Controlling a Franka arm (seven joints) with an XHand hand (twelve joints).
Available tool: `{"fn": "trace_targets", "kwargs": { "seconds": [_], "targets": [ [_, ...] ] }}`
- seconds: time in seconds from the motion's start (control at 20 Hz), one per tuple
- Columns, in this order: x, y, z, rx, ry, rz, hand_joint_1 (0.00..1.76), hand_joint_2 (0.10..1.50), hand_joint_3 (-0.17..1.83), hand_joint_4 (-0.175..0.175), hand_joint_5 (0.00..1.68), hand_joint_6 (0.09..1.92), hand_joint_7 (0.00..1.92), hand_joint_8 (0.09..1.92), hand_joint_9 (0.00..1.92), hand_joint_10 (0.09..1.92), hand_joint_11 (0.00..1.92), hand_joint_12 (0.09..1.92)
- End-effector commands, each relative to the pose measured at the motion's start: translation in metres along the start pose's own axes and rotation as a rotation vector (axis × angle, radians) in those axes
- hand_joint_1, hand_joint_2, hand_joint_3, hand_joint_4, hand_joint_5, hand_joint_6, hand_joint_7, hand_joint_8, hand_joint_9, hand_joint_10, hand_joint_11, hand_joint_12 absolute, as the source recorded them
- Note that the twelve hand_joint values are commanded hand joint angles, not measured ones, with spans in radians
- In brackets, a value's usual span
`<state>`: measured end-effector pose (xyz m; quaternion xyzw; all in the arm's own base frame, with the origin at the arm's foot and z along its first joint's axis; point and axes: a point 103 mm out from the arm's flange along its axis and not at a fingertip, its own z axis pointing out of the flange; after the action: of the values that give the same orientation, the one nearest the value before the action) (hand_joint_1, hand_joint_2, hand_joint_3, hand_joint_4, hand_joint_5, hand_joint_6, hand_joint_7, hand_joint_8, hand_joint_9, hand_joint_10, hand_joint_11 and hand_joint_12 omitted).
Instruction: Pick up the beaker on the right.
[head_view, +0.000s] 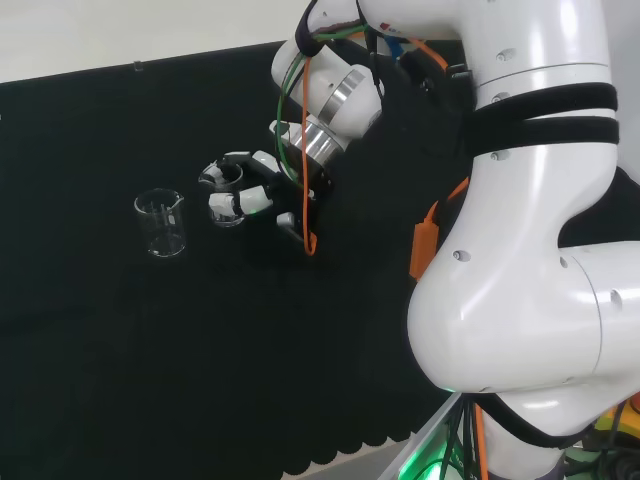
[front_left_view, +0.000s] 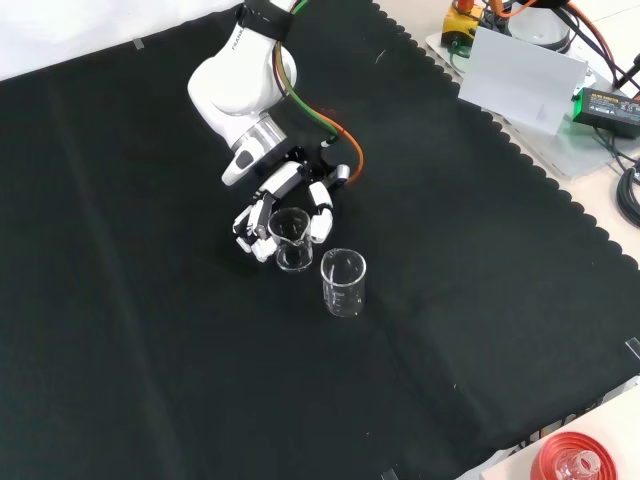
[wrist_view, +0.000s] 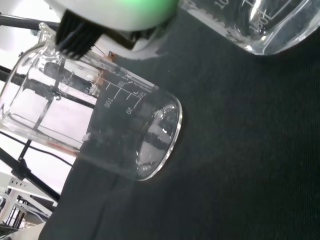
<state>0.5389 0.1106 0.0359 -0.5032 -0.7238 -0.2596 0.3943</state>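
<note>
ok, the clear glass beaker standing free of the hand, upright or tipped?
Upright. In the front view the free clear glass beaker stands on its base on the black cloth, rim up, apart from the hand.

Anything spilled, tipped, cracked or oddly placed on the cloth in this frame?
Nothing stands out. Both beakers stand upright and look empty: one stands free, the other sits between the curled fingers of the hand. The black cloth shows no spill.

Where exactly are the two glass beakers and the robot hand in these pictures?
Beaker in the robot hand (front_left_view: 291, 238), front view: its glass wall below the rim.
Free-standing beaker (front_left_view: 343, 284), front view: middle of its wall.
Robot hand (front_left_view: 322, 213), front view: on a finger beside the held beaker.
</note>
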Motion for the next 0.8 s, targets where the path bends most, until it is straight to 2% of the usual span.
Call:
{"fn": "trace_targets", "kwargs": {
  "seconds": [0.05, 0.15, 0.3, 0.5, 0.8],
  "targets": [
    [0.001, -0.002, -0.002, -0.096, -0.015, 0.001, 1.1, 0.77, 0.57, 0.044, 1.02, 0.93, 0.81, 0.62, 0.74, 0.6, 0.2, 1.34],
    [0.003, -0.002, -0.003, -0.101, -0.027, -0.001, 1.12, 0.74, 0.6, 0.056, 1.14, 0.85, 0.98, 0.58, 0.86, 0.56, 0.3, 1.32],
    [0.006, -0.001, -0.006, -0.102, -0.035, -0.011, 1.14, 0.7, 0.61, 0.067, 1.24, 0.71, 1.1, 0.47, 0.94, 0.49, 0.38, 1.3],
    [0.013, 0.001, -0.015, -0.106, -0.064, -0.038, 1.15, 0.69, 0.59, 0.054, 1.29, 0.62, 1.17, 0.37, 1.01, 0.44, 0.44, 1.27],
    [0.021, 0.004, -0.026, -0.105, -0.11, -0.066, 1.16, 0.69, 0.57, 0.041, 1.31, 0.56, 1.22, 0.33, 1.04, 0.41, 0.5, 1.25]
  ]
}}
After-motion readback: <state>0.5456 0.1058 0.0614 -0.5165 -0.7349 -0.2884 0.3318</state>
